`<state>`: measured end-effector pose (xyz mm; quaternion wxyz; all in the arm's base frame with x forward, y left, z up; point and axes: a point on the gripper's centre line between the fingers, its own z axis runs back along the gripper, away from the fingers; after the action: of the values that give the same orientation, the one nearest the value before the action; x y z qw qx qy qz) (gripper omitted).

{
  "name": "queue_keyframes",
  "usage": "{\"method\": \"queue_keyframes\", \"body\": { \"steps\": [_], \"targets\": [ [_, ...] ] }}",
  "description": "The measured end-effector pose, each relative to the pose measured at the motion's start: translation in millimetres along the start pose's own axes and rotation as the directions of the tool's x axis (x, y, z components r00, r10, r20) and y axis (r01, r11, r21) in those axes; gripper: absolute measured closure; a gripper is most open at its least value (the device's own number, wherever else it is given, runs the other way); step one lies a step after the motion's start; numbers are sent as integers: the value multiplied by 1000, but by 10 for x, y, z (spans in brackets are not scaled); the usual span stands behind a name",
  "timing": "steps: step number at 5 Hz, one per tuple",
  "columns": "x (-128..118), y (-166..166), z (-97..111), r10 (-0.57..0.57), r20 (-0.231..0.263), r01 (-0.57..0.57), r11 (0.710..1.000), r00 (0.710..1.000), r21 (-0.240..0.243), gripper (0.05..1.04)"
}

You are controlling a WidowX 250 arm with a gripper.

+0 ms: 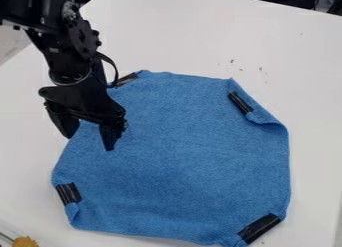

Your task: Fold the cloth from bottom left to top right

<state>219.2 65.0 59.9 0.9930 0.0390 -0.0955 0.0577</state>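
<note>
fold not done, as far as i can tell: near the start. far left, fingers of the gripper (pixel 89 142) spread apart, nothing pinched between them. left fingertip about at the cloth's left edge, right one over the cloth. cannot tell if either touches down.

cloth (pixel 180 146) lies mostly flat on the table (pixel 180 21), under the right finger and out to the right of both. no bottom-left-to-top-right fold across it. corners, left to right: bottom left tape (pixel 68 193), below the fingers, cloth bent in a little beside it; top left tape (pixel 125 80), above the fingers, partly behind the arm (pixel 75 56); top right tape (pixel 240 103), well right of the fingers and higher, edge turned up and curling next to it; bottom right tape (pixel 259 229), furthest right and below the fingers. small corner tucks only, don't count as the fold.

left to do, my guess: fingers drop toward the bottom left tape, close on that corner, lift, carry it right and up past where they hang, lay it by the top right tape, let go. probably a loose, floppy corner; a shallow pinch might slip.

containers: none i can make out for sure. yellow blob (pixel 25 242) left of and well below the fingers, cut off by the frame; can't tell what it is or whether something holds it.
</note>
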Motion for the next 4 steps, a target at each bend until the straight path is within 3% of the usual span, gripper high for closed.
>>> {"method": "queue_keyframes", "body": {
  "steps": [1,2,4],
  "targets": [
    [-21,-9,-38,-5,-18,5,1000,1000,-6,83],
    [315,91,-119,-107,-2,107,994,994,-14,83],
    [923,329,-330,-182,44,183,983,982,-10,83]
  ]
}}
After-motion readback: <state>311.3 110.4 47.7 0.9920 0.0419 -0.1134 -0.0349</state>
